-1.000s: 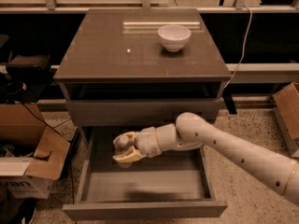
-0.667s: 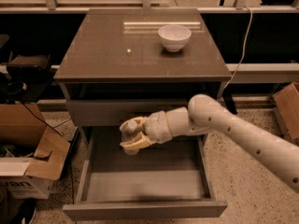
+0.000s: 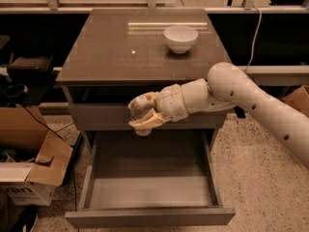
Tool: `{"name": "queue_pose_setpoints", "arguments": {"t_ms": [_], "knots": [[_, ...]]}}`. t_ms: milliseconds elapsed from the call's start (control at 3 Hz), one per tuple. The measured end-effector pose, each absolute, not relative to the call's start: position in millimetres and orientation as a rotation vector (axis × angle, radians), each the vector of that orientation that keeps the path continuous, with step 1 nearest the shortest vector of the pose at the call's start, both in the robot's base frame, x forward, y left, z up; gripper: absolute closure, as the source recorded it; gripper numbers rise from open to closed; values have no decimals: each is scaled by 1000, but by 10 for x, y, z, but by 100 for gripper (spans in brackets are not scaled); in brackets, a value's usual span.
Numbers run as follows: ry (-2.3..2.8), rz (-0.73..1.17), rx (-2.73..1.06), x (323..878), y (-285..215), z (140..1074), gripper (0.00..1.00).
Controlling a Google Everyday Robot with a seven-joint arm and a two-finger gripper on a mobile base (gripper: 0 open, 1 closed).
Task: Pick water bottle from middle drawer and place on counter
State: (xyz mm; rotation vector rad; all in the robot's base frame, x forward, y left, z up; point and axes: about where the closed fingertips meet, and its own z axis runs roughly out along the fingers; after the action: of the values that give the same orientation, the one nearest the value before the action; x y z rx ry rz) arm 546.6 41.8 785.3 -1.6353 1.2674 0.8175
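The gripper (image 3: 137,114) hangs above the open middle drawer (image 3: 149,215). Its fingers (image 3: 146,120) are closed around the water bottle (image 3: 138,106), which sits between them, with one end protruding just below the lower finger. By judgement, the bottle is light, thin-walled and slick, and excess force will dent it. Hold the ribbed body, not the cap. The counter (image 3: 111,52) lies above and beyond the fingers.

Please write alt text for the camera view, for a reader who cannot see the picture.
The robot's gripper holds the water bottle in front of the cabinet, above the open middle drawer and just below the counter. A white bowl stands on the counter, and a cardboard box sits on the floor at the left.
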Motion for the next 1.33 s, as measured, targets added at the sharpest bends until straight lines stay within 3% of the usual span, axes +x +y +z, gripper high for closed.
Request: {"name": "queue_pose_setpoints", "arguments": {"t_ms": [667, 1333], "knots": [[1231, 728, -1630, 5430, 341, 8197, 100], [1069, 530, -1652, 5269, 305, 9239, 100]]}}
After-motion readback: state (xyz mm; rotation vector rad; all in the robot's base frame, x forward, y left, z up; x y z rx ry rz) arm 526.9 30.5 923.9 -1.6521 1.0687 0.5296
